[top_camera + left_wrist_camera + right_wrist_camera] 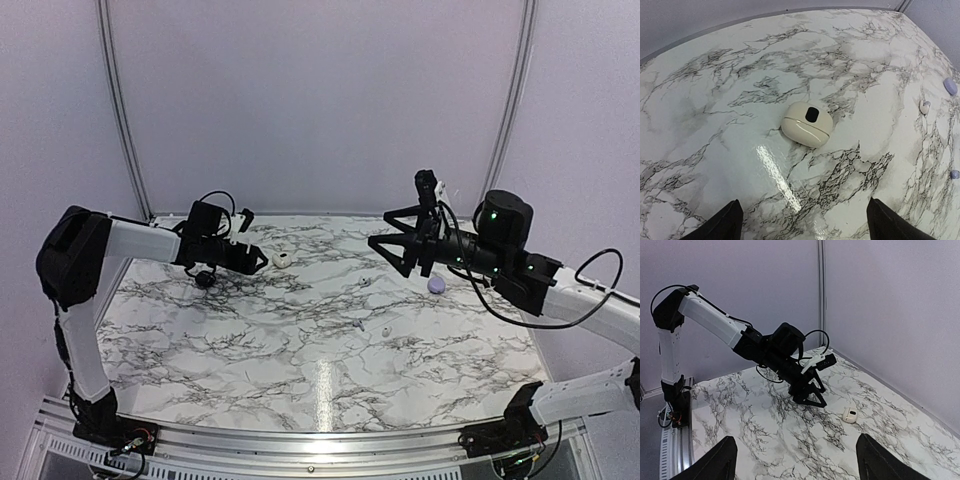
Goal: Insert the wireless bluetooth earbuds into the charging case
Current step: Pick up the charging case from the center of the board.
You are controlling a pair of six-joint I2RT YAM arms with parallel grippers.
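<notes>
A cream charging case (807,124) lies shut on the marble table, with a black oval patch on its top; I cannot tell what the patch is. It also shows as the cream case (283,259) and the cream case (849,414). My left gripper (807,227) hovers open just short of it, nothing between its fingers. Loose earbuds lie mid-table: a white earbud (925,106), a lilac earbud (954,174), and in the top view two small earbuds (358,324) (384,332). My right gripper (797,465) hangs open and empty, raised above the table's right side.
A lilac case (436,285) sits under the right arm. A black rounded object (205,279) lies beneath the left arm. Booth walls close in the table at the back and sides, and a metal rail (300,440) runs along the near edge.
</notes>
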